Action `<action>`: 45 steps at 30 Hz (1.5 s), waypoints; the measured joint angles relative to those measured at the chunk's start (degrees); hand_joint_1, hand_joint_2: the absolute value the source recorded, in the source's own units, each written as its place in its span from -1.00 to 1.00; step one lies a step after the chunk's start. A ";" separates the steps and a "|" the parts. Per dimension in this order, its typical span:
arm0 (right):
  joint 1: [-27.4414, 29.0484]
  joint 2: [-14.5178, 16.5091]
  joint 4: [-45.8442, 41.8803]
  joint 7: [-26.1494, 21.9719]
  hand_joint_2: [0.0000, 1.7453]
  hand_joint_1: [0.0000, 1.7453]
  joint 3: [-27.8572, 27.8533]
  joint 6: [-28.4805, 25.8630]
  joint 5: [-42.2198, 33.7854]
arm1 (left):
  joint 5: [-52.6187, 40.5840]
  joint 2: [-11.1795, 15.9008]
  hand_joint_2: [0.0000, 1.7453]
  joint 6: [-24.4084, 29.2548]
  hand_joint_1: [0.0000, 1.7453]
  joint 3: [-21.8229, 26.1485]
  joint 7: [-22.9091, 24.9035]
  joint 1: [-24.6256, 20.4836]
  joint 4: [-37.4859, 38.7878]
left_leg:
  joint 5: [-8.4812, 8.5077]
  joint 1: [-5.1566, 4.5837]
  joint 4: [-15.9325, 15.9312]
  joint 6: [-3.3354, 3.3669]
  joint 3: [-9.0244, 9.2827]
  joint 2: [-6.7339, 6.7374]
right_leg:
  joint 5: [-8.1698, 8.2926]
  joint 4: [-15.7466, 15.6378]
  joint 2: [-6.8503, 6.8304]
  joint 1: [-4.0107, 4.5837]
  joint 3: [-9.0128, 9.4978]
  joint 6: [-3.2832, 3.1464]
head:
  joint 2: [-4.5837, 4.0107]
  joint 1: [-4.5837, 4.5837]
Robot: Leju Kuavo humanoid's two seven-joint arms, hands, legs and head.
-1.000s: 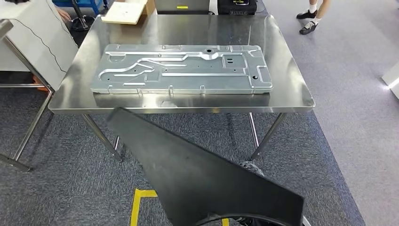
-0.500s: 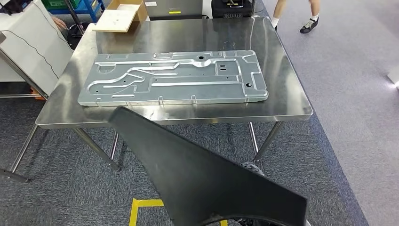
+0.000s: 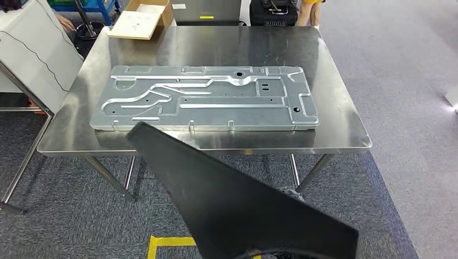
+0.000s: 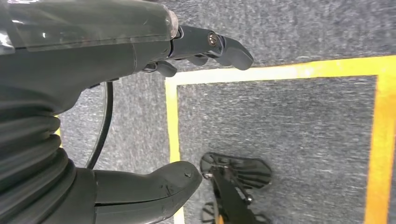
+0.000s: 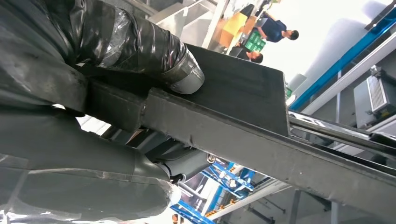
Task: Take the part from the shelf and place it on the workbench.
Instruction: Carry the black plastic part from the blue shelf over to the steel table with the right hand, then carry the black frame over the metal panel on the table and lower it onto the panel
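The part (image 3: 227, 199) is a large flat black panel that tapers to a narrow tip. It hangs in the air in front of me, and its tip overlaps the front edge of the steel workbench (image 3: 337, 121). My right hand (image 5: 88, 88) grips the part (image 5: 243, 93) along one edge, with the fingers on one face and the thumb on the other. My left hand (image 4: 70, 88) hangs over the carpet with its fingers (image 4: 219, 44) and thumb (image 4: 154, 186) apart and nothing between them.
A long stamped metal plate (image 3: 210, 100) lies across the middle of the workbench, leaving bare strips at the front and right. A cardboard box (image 3: 141, 19) sits at the back left, a white panel (image 3: 32, 54) leans at left, and a person's legs (image 3: 308, 8) are behind. Yellow tape (image 3: 167, 242) marks the floor.
The whole view has shifted: the workbench now sits nearer and lower in the picture. The part's tip still overlaps the bench's front edge. The person behind has walked to the left.
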 joint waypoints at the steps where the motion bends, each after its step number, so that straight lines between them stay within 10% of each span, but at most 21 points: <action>1: 0.02 0.00 0.01 -0.02 1.00 1.00 -0.02 0.00 0.00 | -0.01 -0.01 1.00 0.00 -1.00 0.00 0.01 0.01 0.00 | -0.54 0.04 -0.14 -0.18 0.73 -0.03 | 2.92 -3.97 -0.02 0.08 1.08 -0.26 | 0.00 0.01; 3: 0.05 -0.01 -0.02 -0.07 1.00 1.00 -0.06 -0.02 0.00 | -0.05 -0.03 1.00 0.00 -1.00 0.01 0.02 -0.09 0.00 | -1.32 0.09 -0.62 -0.74 1.61 -0.10 | 5.72 -9.29 -0.10 0.56 2.36 -1.09 | 0.00 0.00; 7: 0.20 0.02 -0.25 -0.15 1.00 1.00 -0.24 -0.07 0.08 | -0.22 -0.02 1.00 -0.01 -1.00 0.02 -0.02 -0.27 0.00 | -1.37 -0.05 -0.16 -2.05 2.59 -0.01 | 6.03 -11.54 0.09 0.60 3.75 -2.68 | 0.00 -0.02; 12: -0.23 0.05 -0.55 -0.34 1.00 1.00 -1.01 -0.14 0.15 | -0.54 0.07 1.00 -0.06 -1.00 0.02 -0.14 -0.59 0.00 | -7.10 0.14 15.23 -2.91 -6.95 0.08 | 4.60 -12.20 -0.04 0.30 6.13 -3.54 | 0.00 -0.04; 14: -0.27 0.05 -0.70 -0.36 1.00 1.00 -1.39 -0.14 0.16 | -0.55 0.07 1.00 -0.15 -1.00 0.02 -0.16 -0.45 0.00 | -6.53 0.15 15.78 -2.99 -9.11 0.09 | 3.63 -12.18 0.02 0.31 7.32 -3.46 | 0.00 -0.04; 18: -0.45 0.05 -1.07 -0.38 1.00 1.00 -1.53 -0.19 0.82 | -0.54 0.07 1.00 -0.20 -1.00 0.10 -0.26 -0.39 0.00 | 3.30 -0.13 2.38 -2.11 -6.11 0.19 | 1.67 -12.10 0.09 0.42 9.59 -2.74 | 0.00 -0.03; 23: -3.08 -0.35 -1.05 1.02 1.00 1.00 -2.93 -0.99 0.70 | -0.97 0.04 1.00 -0.37 -1.00 0.17 -0.40 -0.41 0.00 | 4.15 -0.18 0.50 -0.77 -5.46 0.17 | 0.01 -10.80 0.18 0.40 9.20 -1.22 | 0.00 -0.03; 28: -10.44 -1.62 0.35 5.05 1.00 1.00 -8.16 -0.16 -1.82 | -2.11 0.02 1.00 -0.80 -1.00 0.15 -0.78 -1.01 0.00 | 3.21 -0.08 0.36 0.17 -4.52 0.28 | -5.60 5.96 0.02 -0.16 -0.60 0.08 | 0.00 -0.03; 30: -12.49 -2.04 1.12 5.94 1.00 1.00 -10.12 0.35 -2.31 | -2.34 0.02 1.00 -0.87 -1.00 0.15 -0.78 -1.05 0.00 | 2.63 -0.09 0.37 0.13 -3.64 0.08 | -1.93 3.95 0.01 -0.24 -0.99 -0.02 | 0.00 -0.02; 33: -14.25 -2.34 1.82 6.19 1.00 1.00 -11.57 0.64 -2.38 | -2.46 -0.04 1.00 -0.93 -1.00 0.15 -0.78 -1.11 0.00 | 1.69 -0.19 0.33 -0.26 -2.45 -0.28 | 5.14 -7.37 0.04 0.14 2.93 -0.90 | 0.00 -0.01; 38: -17.43 -2.79 3.31 8.98 1.00 1.00 -12.79 -0.06 -0.63 | -3.14 -0.05 1.00 -1.22 -1.00 0.12 -0.83 -1.20 0.00 | 0.74 -0.17 0.81 -1.68 -2.87 -0.24 | 5.40 -11.12 0.18 0.19 4.02 -1.95 | 0.00 0.02; 43: -28.93 -4.45 13.28 17.12 1.00 1.00 -14.54 -0.76 8.48 | -4.71 0.07 1.00 -1.88 -1.00 -0.13 -0.87 -1.65 0.00 | -5.81 0.08 17.11 -2.68 -11.31 -0.04 | 5.36 -11.47 0.08 -0.15 4.44 -2.73 | 0.00 -0.01; 45: -33.04 -4.75 18.71 19.15 1.00 1.00 -14.10 -1.23 16.27 | -5.43 0.08 1.00 -2.17 -1.00 -0.25 -0.86 -1.68 0.00 | -3.48 0.18 16.41 -2.82 -11.79 0.02 | 5.21 -11.27 0.05 -0.17 4.53 -2.64 | 0.00 0.00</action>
